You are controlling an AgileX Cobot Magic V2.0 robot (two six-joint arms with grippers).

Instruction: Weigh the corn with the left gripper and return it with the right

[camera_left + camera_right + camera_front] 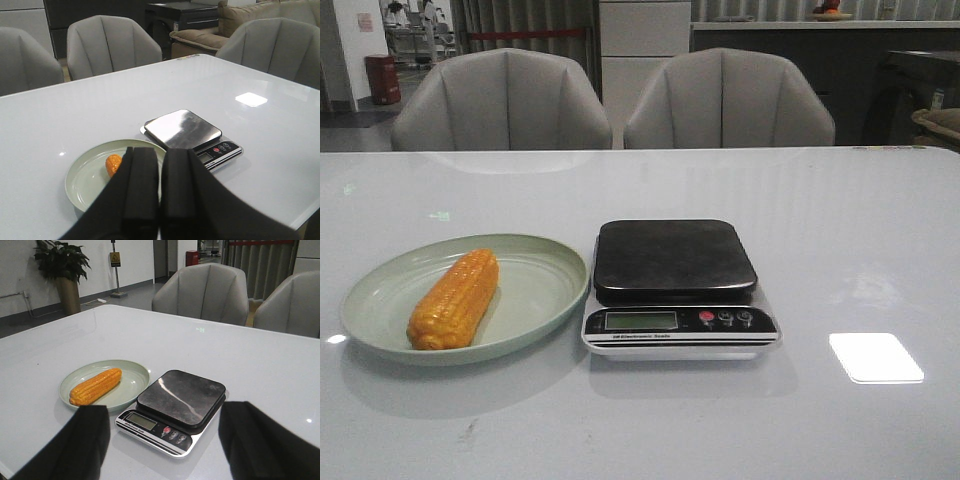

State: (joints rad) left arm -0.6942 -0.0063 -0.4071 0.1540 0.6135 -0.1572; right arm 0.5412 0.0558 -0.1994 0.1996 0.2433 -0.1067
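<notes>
The orange-yellow corn [454,299] lies on a pale green plate [546,264] at the front left of the white table. It also shows in the right wrist view [96,386], and partly behind the fingers in the left wrist view [113,164]. The scale [676,287] with its black platform stands right of the plate, empty. My left gripper [152,165] is shut and empty, well back from the plate [82,178]. My right gripper [164,416] is open wide and empty, short of the scale [172,410]. Neither gripper shows in the front view.
Two grey chairs [500,100] stand behind the table's far edge. A bright light patch [875,357] lies on the table right of the scale. The scale has a display and three buttons [725,318] on its front.
</notes>
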